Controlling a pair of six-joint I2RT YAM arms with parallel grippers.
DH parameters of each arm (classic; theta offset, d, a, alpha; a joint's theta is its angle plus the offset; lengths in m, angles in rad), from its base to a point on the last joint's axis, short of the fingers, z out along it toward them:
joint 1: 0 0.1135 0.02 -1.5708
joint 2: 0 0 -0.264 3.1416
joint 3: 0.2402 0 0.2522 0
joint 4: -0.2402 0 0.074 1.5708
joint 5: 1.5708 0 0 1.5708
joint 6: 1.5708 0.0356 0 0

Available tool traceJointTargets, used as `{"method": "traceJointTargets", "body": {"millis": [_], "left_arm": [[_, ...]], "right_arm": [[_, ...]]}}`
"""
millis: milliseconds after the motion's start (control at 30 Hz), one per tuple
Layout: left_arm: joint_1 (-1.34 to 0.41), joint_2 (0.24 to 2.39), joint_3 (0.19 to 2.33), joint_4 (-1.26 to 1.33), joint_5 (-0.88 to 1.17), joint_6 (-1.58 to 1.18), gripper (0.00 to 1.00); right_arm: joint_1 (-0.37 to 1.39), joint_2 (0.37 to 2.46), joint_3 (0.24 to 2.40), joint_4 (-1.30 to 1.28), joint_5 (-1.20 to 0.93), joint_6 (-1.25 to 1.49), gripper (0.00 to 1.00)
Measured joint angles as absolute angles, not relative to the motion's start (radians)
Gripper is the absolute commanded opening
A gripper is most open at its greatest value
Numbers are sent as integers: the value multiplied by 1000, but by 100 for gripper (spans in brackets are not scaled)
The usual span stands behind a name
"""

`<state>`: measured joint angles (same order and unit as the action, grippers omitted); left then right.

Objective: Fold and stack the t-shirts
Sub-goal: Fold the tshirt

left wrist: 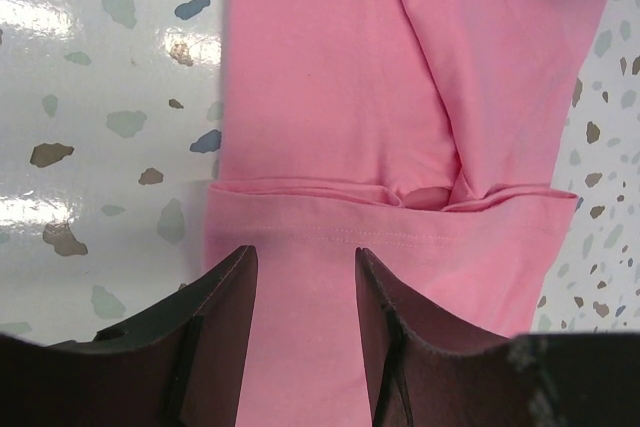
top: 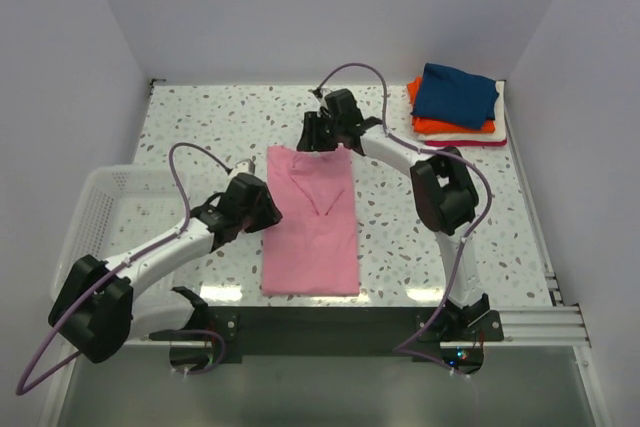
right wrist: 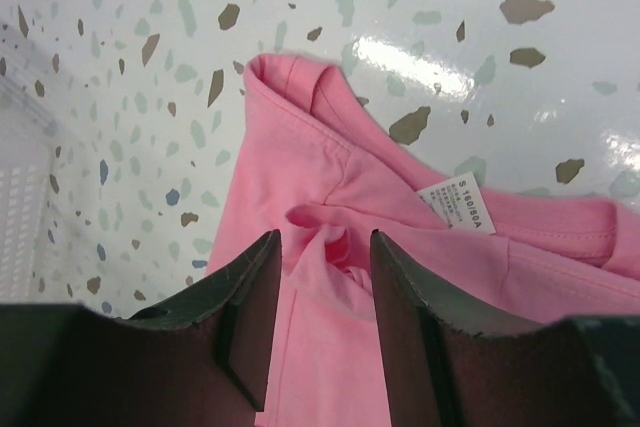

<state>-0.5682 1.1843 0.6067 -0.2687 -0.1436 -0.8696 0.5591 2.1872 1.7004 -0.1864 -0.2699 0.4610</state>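
A light pink t-shirt [top: 312, 227] lies mid-table, folded lengthwise into a long strip with its collar end farthest from the arm bases. My left gripper [top: 268, 209] is at the strip's left edge. In the left wrist view it [left wrist: 305, 252] stands open just above the pink cloth [left wrist: 330, 77], with nothing pinched. My right gripper [top: 322, 142] is at the collar end. Its jaws [right wrist: 325, 237] are apart and straddle a raised pucker of pink cloth [right wrist: 330, 167] beside the size label [right wrist: 455, 205]. At the back right a folded navy shirt [top: 455, 94] tops orange [top: 430, 125], white [top: 495, 127] and red [top: 490, 142] ones.
A white wire basket [top: 95, 207] sits at the table's left edge, close to the left arm. The speckled tabletop [top: 200, 117] is walled at the back and on both sides. A metal rail [top: 530, 322] runs along the near right edge.
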Motion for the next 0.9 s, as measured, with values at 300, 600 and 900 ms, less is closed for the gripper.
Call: {"method": "traceJointTargets", "body": {"millis": [300, 600, 900], "left_arm": [[-563, 1203, 607, -260, -137, -870, 48], [-563, 1218, 607, -250, -133, -870, 48], [-563, 1218, 607, -249, -133, -870, 48]], "right_arm": [[562, 2240, 1755, -221, -253, 405, 38], [585, 2275, 1755, -255, -253, 387, 36], [590, 2275, 1755, -254, -253, 385, 36]]}}
